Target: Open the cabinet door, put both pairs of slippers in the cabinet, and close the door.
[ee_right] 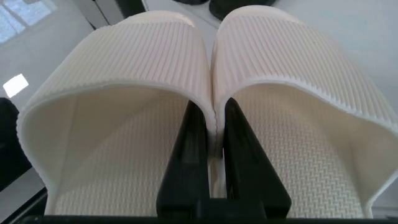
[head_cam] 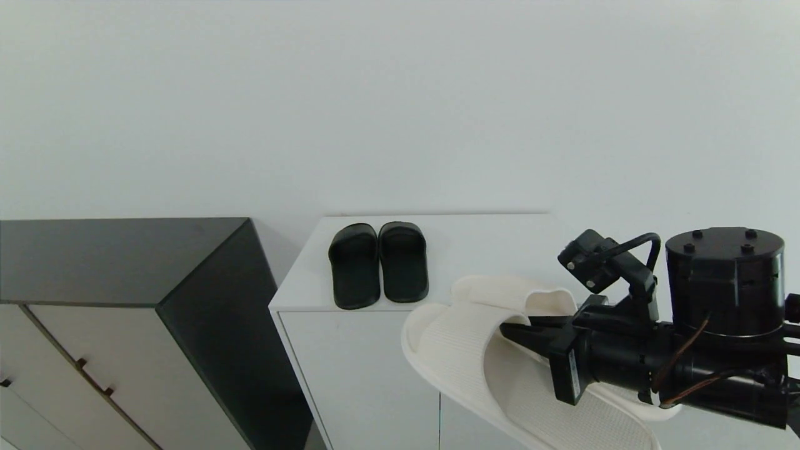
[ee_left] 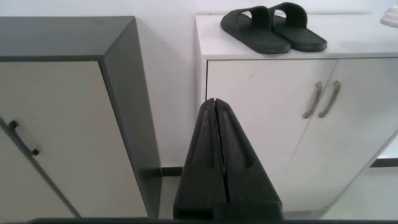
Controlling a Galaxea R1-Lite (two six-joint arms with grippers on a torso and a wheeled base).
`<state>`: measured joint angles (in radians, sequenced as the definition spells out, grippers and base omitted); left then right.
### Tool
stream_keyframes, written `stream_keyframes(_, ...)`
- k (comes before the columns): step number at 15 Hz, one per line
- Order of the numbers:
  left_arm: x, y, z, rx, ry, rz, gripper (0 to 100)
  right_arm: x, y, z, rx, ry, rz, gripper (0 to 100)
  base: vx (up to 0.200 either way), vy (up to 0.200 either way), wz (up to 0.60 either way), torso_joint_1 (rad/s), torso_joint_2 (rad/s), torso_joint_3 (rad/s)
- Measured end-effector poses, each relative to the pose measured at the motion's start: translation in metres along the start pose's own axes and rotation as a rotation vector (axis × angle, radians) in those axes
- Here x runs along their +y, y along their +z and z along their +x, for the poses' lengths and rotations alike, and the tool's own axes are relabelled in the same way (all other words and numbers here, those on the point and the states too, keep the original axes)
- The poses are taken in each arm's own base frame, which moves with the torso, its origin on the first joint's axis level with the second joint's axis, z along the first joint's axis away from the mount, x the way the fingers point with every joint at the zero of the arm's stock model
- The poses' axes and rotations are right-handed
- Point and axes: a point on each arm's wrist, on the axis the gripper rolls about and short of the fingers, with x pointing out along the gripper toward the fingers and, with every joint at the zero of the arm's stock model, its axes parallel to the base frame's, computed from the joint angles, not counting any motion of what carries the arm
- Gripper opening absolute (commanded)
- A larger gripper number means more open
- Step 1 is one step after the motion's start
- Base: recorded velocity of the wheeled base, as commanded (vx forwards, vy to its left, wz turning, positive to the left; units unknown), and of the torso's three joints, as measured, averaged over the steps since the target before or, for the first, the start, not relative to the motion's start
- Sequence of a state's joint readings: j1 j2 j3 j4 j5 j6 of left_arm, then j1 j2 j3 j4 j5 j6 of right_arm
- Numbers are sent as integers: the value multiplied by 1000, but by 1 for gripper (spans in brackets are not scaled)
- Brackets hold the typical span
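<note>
Clamping the white slippers (head_cam: 462, 356) side by side in the right gripper (ee_right: 216, 109), jaws pinched on the pair's two touching inner walls.
Held in the air before the white cabinet (head_cam: 356, 375), off the right part of its front edge; black slippers (head_cam: 378, 265) paired on top near the left front corner; doors (ee_left: 261, 124) shut; left gripper (ee_left: 214, 102) low before them, jaws pressed together.
</note>
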<state>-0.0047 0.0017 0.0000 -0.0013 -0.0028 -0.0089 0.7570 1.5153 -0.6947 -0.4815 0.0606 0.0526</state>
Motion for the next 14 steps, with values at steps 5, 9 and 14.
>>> stream_keyframes(5,0,0,0,0,0,0,0,2,-2,-12,-17,145,-1,0,0,0,0,0,0,0)
stream_keyframes(9,0,0,0,0,0,0,0,4,-3,-22,-38,157,-31,0,0,0,0,0,0,0)
stream_keyframes(14,0,0,0,0,1,0,0,4,-4,-23,-37,157,-33,0,0,0,0,0,0,0)
